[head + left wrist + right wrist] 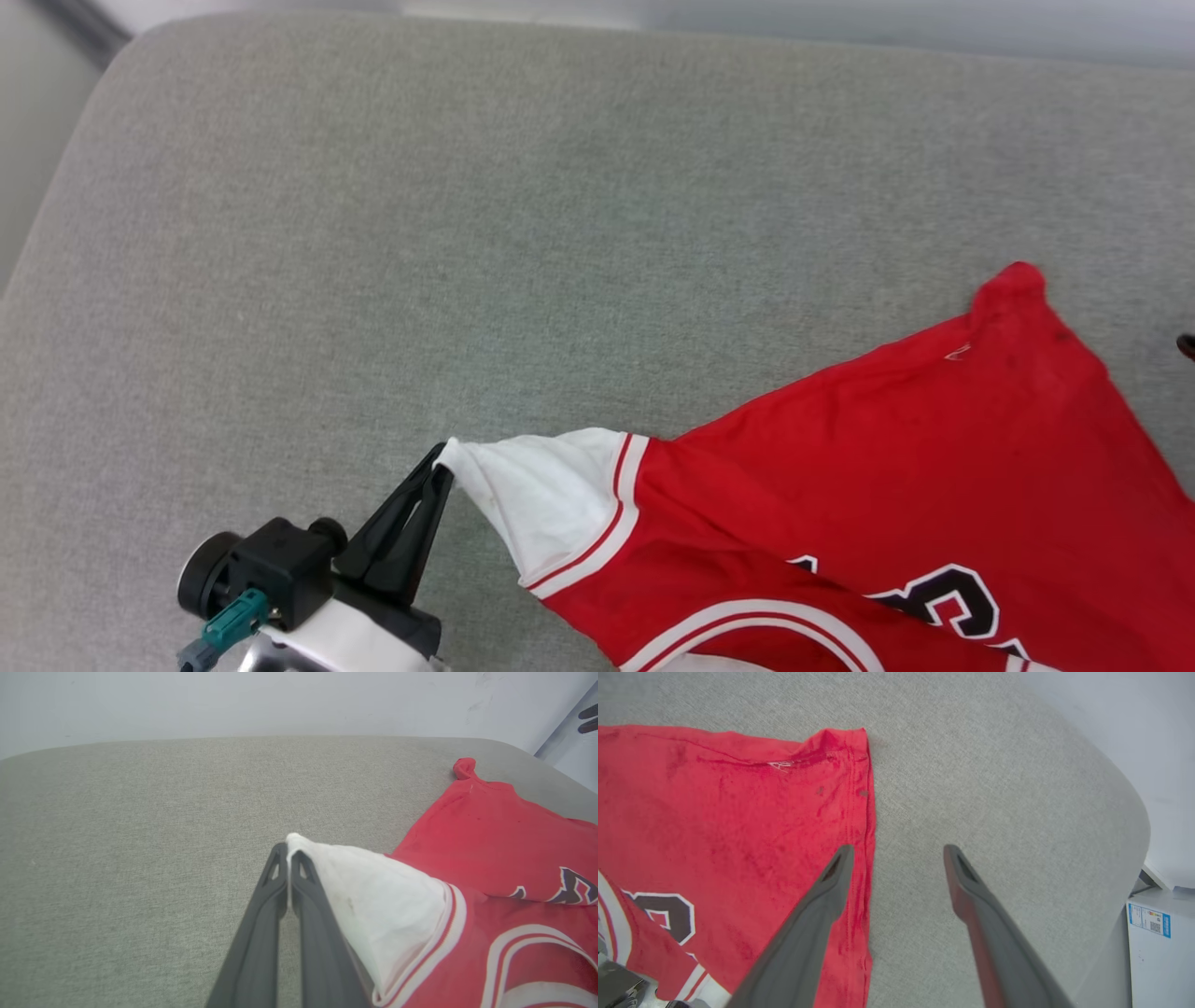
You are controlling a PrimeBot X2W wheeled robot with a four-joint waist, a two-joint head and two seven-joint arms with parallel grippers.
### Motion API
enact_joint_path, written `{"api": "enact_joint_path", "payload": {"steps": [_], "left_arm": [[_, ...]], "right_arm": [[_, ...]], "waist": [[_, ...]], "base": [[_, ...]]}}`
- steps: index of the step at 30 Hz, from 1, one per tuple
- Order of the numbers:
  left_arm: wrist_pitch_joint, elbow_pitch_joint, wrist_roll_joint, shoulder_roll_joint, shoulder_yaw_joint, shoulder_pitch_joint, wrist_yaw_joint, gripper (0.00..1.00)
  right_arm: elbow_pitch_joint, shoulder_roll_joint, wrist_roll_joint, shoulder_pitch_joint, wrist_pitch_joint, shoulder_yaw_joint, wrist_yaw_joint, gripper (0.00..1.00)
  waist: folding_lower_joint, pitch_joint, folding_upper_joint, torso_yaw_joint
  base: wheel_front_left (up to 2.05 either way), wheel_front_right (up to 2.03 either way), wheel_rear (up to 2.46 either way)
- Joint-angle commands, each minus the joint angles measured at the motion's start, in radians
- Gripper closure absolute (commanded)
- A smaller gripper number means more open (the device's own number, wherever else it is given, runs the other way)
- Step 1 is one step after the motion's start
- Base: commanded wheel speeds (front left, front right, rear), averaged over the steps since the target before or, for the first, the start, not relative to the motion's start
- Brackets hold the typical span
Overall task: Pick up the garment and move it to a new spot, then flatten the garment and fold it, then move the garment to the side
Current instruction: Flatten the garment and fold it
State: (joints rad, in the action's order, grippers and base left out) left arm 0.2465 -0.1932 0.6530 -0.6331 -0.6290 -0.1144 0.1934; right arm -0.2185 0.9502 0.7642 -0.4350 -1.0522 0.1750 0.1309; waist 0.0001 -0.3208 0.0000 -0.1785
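Pinching the white sleeve [383, 896] of the garment [887, 448] at its tip, the left gripper [441, 467] has its jaws clenched on the cloth; the garment lies spread on the grey padded surface [467, 233], toward the robot's right, lettering [952, 597] upward; the right gripper [899, 851] has its jaws released, wide apart, grasping nothing, one finger over the red hem [866, 812].
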Motion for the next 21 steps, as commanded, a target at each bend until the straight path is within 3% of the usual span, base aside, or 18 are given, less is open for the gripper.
{"api": "enact_joint_path", "payload": {"steps": [1,6,11,21], "left_arm": [[0.005,0.000,-0.007,0.006,0.001,-0.013,-0.002,1.00],[0.007,-0.001,-0.020,0.030,-0.009,-0.050,-0.015,1.00],[0.010,-0.009,-0.036,0.044,-0.014,-0.082,-0.024,1.00],[0.013,0.000,-0.050,0.065,-0.012,-0.110,-0.031,1.00]], "right_arm": [[0.010,-0.008,-0.007,-0.028,-0.011,0.018,0.000,0.00],[0.118,-0.069,-0.068,-0.215,-0.092,0.169,0.000,0.00],[0.240,-0.135,-0.118,-0.337,-0.102,0.269,0.000,0.00],[0.417,-0.174,-0.128,-0.359,-0.072,0.430,0.000,0.00]], "waist": [[-0.0001,-0.026,0.0000,-0.021],[-0.0001,-0.072,0.0000,-0.055],[-0.0001,-0.117,0.0000,-0.087],[-0.0001,-0.181,0.0000,-0.114]], "base": [[0.00,0.00,0.00],[0.00,0.00,0.00],[0.00,0.00,0.00],[0.00,0.00,0.00]]}}
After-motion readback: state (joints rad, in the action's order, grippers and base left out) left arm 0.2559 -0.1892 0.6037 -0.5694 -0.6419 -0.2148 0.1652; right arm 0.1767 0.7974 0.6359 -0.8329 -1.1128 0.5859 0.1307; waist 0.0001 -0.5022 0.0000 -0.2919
